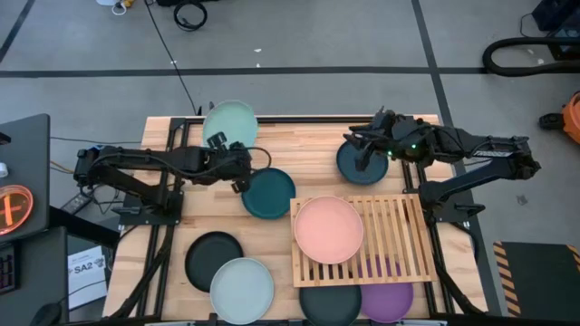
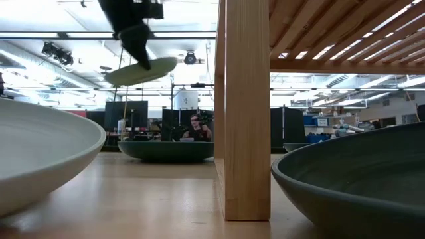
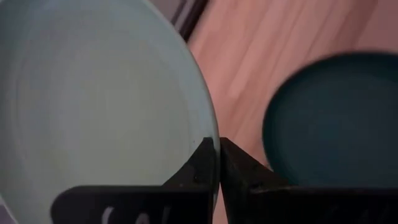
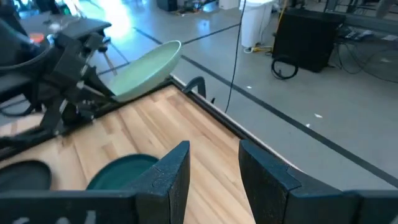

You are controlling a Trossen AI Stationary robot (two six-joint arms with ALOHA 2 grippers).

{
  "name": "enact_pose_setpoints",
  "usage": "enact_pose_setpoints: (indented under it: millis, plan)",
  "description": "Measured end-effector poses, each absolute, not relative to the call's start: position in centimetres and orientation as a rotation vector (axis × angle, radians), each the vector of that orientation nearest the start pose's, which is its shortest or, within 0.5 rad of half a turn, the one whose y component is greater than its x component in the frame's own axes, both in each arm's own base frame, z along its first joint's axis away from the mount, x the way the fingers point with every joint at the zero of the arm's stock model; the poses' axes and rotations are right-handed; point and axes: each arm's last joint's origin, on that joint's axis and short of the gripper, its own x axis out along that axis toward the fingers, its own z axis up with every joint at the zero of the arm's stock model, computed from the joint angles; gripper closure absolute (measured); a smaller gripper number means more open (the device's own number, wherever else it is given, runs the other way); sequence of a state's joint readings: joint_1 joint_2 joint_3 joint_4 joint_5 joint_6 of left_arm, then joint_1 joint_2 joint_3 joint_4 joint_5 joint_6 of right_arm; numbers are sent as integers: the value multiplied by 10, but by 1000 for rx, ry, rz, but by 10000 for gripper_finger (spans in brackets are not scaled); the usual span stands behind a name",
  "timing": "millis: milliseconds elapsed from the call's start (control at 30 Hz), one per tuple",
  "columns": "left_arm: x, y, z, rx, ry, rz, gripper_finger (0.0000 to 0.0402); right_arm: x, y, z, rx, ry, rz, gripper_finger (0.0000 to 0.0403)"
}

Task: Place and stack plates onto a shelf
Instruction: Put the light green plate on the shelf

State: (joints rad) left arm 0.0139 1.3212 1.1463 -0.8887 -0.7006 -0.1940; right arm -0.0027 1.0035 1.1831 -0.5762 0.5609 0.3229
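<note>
A mint plate [image 1: 230,121] hangs over the table's far left edge, with my left gripper [image 1: 220,143] shut on it. Just nearer on the table lies a teal plate [image 1: 268,192]. My right gripper [image 1: 361,149] hovers open above a dark blue plate [image 1: 362,167] at the far right, nothing between its fingers [image 4: 177,168]. A pink plate [image 1: 328,229] lies flat on the left half of the slatted shelf [image 1: 399,237]. My left gripper pinches the mint plate's rim [image 3: 208,134] between its two fingers, one on the plate's upper face and one beneath. The fingers come slanting down from the table's left. The plate is lifted clear and tilted [image 4: 146,65], its free edge raised.
On the near left lie a black plate [image 1: 215,260] and a pale blue-grey plate [image 1: 242,290]. A dark plate [image 1: 331,303] and a purple plate [image 1: 388,299] lie partly under the shelf's near edge. The shelf's post [image 2: 246,106] stands in the low view.
</note>
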Motion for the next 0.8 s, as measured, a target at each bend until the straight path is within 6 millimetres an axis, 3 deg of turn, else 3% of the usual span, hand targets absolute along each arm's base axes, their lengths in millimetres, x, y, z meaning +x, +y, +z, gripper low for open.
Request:
enact_pose_setpoints:
  millis: [233,400,800]
  plan:
    - [264,23,306,273,832,699,389,201,-24,405,246,153,-630,261]
    - [273,24,310,333,774,733,389,219,-29,410,276,39,-634,261]
    - [294,27,295,532,813,857,389,278,-45,389,250,-17,-663,261]
